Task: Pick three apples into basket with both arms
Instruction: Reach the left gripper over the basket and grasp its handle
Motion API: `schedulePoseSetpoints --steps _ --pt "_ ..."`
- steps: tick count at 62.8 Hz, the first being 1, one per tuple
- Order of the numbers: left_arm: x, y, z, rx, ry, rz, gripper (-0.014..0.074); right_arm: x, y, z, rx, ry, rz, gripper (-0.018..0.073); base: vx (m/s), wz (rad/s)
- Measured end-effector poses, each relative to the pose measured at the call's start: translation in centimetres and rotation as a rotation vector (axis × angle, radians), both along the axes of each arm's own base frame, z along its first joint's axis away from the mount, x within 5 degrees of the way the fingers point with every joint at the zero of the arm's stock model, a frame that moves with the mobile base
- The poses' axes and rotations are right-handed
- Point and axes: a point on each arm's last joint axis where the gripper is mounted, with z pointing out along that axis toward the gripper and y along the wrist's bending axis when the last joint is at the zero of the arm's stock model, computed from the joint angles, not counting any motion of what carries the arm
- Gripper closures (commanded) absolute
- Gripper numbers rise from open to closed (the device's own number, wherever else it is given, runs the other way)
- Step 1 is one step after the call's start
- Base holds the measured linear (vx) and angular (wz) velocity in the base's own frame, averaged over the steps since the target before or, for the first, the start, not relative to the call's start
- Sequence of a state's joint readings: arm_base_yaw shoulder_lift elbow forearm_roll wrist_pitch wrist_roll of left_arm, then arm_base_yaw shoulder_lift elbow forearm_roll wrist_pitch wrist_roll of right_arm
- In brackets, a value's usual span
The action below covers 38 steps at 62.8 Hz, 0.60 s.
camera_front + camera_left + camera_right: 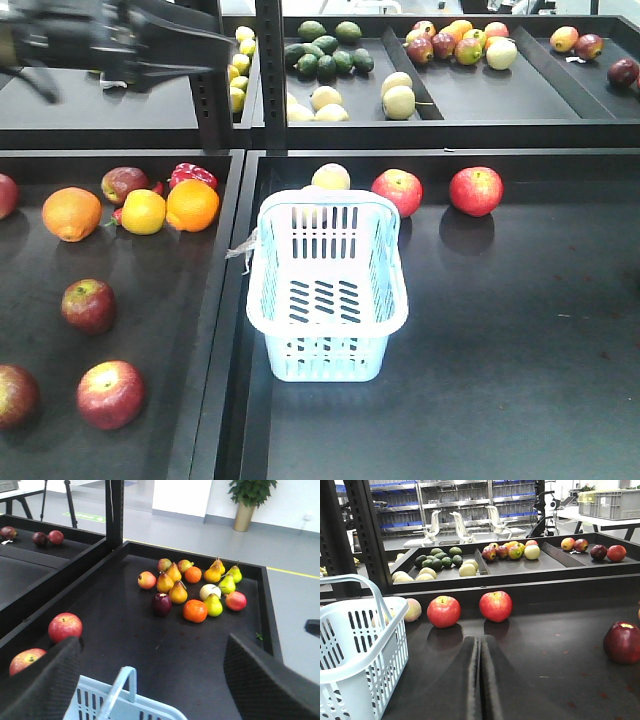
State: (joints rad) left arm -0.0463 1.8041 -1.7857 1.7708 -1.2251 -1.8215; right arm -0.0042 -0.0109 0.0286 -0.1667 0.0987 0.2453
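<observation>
Nearest, front of left tray: three red apples, yellow-streaked, well apart from one another, the leftmost cut by the frame edge. Across the divider, in right tray: pale blue basket, upright, empty, scrap of clear plastic on its left rim. Low over right tray, beside the basket: right gripper, pads pressed flat together, nothing held. Above the basket handle, in the left wrist view: left gripper, pads spread wide, nothing between. Behind the basket, at the tray's back wall: pale yellow fruit just beside the rim, then a pair of red apples side by side, near each other but not touching, apart from the basket. Off to the right gripper's right: one dark red apple, at the edge of a cluster of mixed fruit. Back of left tray: oranges clustered with a lemon. Farthest, on the upper shelf: avocados, pale fruit, mixed apples. Top left of front view: left arm, blurred.
</observation>
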Motion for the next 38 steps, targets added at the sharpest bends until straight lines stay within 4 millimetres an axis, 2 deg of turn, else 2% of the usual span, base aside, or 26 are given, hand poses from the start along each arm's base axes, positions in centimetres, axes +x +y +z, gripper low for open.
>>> schedulePoseSetpoints --steps 8,16,28,38 --pt "3.2 -1.6 -2.8 0.005 0.033 -0.034 0.0073 0.0 0.0 0.0 0.0 0.0 0.0 0.0561 0.0 0.0" --pt "5.1 -3.0 -5.7 0.015 0.065 -0.066 0.0073 0.0 0.0 0.0 0.0 0.0 0.0 0.0561 0.0 0.0" --pt "6.6 -4.3 -9.3 0.035 0.097 -0.101 0.0073 0.0 0.0 0.0 0.0 0.0 0.0 0.0561 0.0 0.0" --pt "7.6 -4.5 -11.7 0.047 0.118 -0.109 0.0073 0.0 0.0 0.0 0.0 0.0 0.0 0.0561 0.0 0.0"
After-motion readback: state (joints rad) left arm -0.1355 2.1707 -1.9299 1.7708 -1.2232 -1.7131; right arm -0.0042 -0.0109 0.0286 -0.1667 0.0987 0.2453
